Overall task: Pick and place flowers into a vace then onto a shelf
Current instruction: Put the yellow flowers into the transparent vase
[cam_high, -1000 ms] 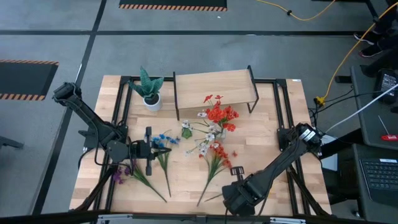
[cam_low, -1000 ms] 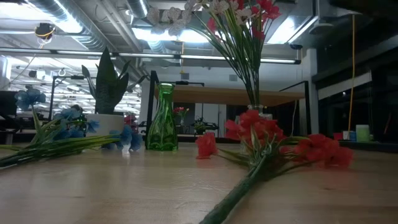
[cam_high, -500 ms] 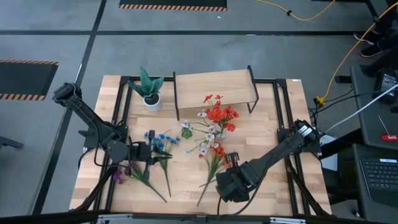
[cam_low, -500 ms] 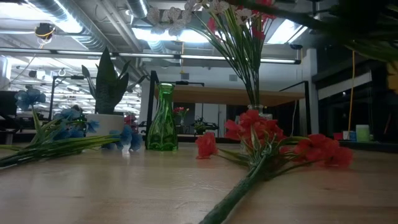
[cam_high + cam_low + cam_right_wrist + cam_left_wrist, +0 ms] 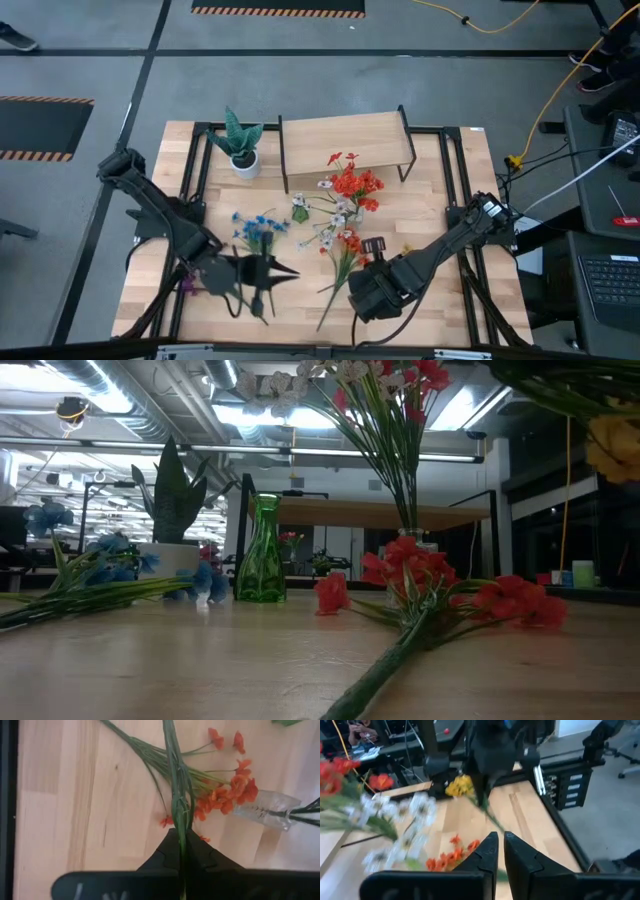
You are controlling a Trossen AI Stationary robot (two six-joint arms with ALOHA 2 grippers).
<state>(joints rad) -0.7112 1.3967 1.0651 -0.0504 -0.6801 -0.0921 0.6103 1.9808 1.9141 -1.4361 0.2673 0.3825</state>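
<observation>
My right gripper point(image 5: 372, 250) hangs over the table's near middle, shut on a sprig with a green stem point(image 5: 177, 815) and a yellow blossom point(image 5: 615, 450). The left wrist view shows that blossom point(image 5: 460, 785) beside the gripper. My left gripper point(image 5: 288, 272) points toward the table's right edge, above the near left. Its fingers point(image 5: 492, 855) stand almost together with nothing between them. An orange sprig point(image 5: 340, 268) and blue sprigs point(image 5: 255, 228) lie flat on the table. A clear vase point(image 5: 405, 540) holds red and white flowers. The shelf point(image 5: 345, 140) stands at the far middle. My right gripper pinches the yellow sprig's green stem point(image 5: 179, 832) between its two fingers, coming from above and pointing steeply down. The stem runs on well past the fingertips. The sprig is lifted clear of the table, with its yellow blossom close beside the gripper.
A green glass vase point(image 5: 262, 550) stands left of the clear one. A spiky plant in a white pot point(image 5: 241, 150) sits at the far left beside the shelf. A purple sprig point(image 5: 188, 285) lies at the near left. Bare wood shows at the near right.
My right gripper has risen and gone toward the far edge with the yellow sprig, whose blossom has come into the low view's top right. My left gripper has risen and swung toward the table's right and near edges, away from the blue sprigs.
</observation>
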